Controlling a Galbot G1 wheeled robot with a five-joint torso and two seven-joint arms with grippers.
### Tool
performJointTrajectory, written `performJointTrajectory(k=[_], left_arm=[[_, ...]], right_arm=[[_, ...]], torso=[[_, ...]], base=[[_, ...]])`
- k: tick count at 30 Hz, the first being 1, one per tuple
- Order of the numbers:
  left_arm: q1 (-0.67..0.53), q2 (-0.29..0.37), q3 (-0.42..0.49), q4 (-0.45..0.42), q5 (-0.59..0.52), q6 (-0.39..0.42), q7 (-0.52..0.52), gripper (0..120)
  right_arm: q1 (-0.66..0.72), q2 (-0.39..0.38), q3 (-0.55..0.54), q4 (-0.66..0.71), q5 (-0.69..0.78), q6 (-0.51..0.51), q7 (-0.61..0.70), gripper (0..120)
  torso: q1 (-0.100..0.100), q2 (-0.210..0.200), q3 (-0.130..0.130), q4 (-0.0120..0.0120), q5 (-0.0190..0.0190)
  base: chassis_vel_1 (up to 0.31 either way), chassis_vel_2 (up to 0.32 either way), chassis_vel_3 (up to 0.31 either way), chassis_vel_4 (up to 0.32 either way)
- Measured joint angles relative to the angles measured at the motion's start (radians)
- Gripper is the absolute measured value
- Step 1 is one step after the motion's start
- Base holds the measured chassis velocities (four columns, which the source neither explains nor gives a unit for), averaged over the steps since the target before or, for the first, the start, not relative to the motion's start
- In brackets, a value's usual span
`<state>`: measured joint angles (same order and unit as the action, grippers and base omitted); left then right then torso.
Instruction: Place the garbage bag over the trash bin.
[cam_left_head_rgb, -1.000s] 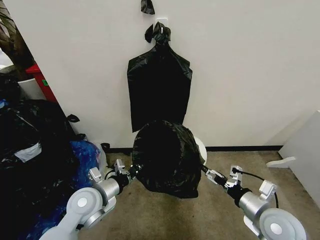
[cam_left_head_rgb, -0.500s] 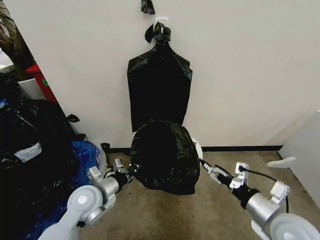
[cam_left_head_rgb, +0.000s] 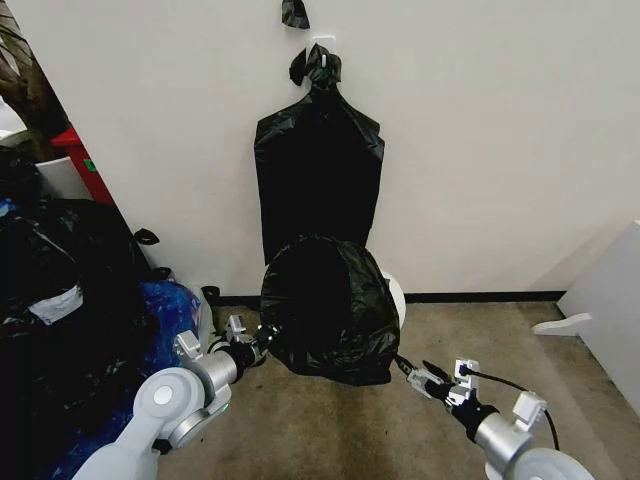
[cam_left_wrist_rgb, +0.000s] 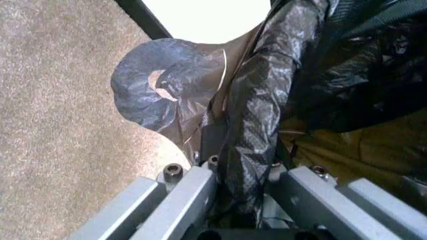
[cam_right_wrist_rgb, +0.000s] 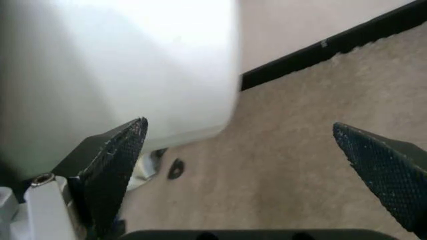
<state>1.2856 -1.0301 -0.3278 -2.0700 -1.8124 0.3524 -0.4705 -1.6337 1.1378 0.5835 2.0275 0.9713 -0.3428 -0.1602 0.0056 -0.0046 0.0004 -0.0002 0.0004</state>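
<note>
Beige carpeted floor (cam_left_head_rgb: 330, 430) against a white wall carries the trash bin (cam_left_head_rgb: 397, 298), a smooth white bucket draped in the glossy, crinkled garbage bag (cam_left_head_rgb: 325, 310). Left pincer (cam_left_head_rgb: 262, 337) is clenched on the bag's film at the bin's left side. Right pincer (cam_left_head_rgb: 405, 369), released with jaws wide, hovers near the bin's lower right. Draping appears mostly done; the next move probably calls for tugging the uncovered right rim under.
</note>
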Motion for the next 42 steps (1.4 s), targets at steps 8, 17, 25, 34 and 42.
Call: performJointTrajectory(k=[8,17,25,34,42], left_arm=[[-0.009,-0.021,-0.016,0.003,-0.028,-0.019,-0.076,0],[-0.021,-0.041,-0.007,0.011,-0.059,-0.023,-0.149,0],[-0.014,-0.041,-0.006,-0.008,-0.072,-0.018,-0.153,0],[-0.006,-0.041,0.005,-0.032,-0.077,-0.013,-0.153,0],[0.003,-0.048,0.013,-0.057,-0.076,-0.009,-0.151,0]], right_arm=[[-0.15,-0.014,0.083,0.073,0.035,0.058,-0.095,100],[-0.209,0.0,0.034,0.168,-0.002,0.127,-0.242,100],[-0.17,0.017,-0.037,0.103,-0.093,0.134,-0.223,100],[-0.088,0.023,-0.034,-0.022,-0.099,0.121,-0.166,100],[-0.035,0.031,-0.02,-0.142,-0.125,0.128,-0.172,100]], torso=[[0.0,0.0,0.0,-0.0008,-0.0003],[0.0,0.0,0.0,-0.0003,-0.0003],[0.0,0.0,0.0,-0.0004,-0.0003],[0.0,0.0,0.0,-0.0003,-0.0001],[0.0,0.0,0.0,-0.0003,0.0]], base=[[0.0,0.0,0.0,0.0],[0.0,0.0,0.0,0.0],[0.0,0.0,0.0,0.0],[0.0,0.0,0.0,0.0],[0.0,0.0,0.0,0.0]])
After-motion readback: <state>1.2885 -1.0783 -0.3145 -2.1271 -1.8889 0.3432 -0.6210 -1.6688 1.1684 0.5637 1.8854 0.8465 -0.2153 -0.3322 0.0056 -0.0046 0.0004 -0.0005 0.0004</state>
